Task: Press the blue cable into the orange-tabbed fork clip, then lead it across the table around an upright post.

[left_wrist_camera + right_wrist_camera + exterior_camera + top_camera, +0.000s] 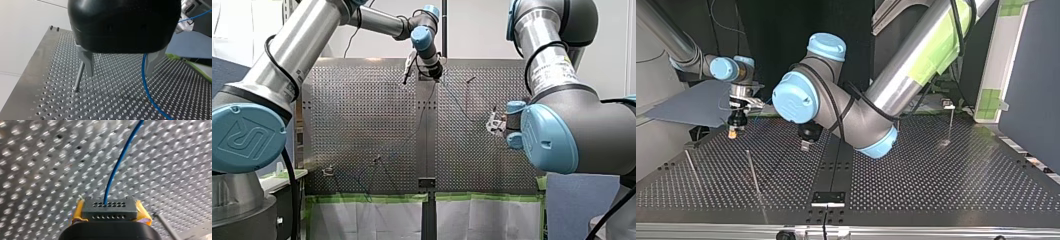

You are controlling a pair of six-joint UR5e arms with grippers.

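Our right gripper point(110, 213) has its yellow pads point(78, 212) drawn in on a small black perforated block point(110, 208). The blue cable point(117, 167) rises out of that block and runs away ahead of the gripper over the perforated desk point(37, 170), so we judge the cable is held there. Our left gripper point(120, 73) hangs above the desk with its metal fingers point(86, 61) well apart. The cable drops through the gap just inside one finger, loose and not pinched. An upright post point(79, 76) stands just outside the other finger, near its tip. We cannot pick out the orange-tabbed fork clip for certain in any view, so we cannot say whether the cable is seated in it. That is the first risk: if the cable is only resting there, any pull across the desk could lift it back out. The second risk is the open left gripper, since a sideways sweep could let the cable slide out from between the fingers and miss the post. The third risk is the finger beside the post, because a small drift toward it would strike the post rather than lead the cable around it. Last, too much tension between the two grippers could drag the cable out of the right one.
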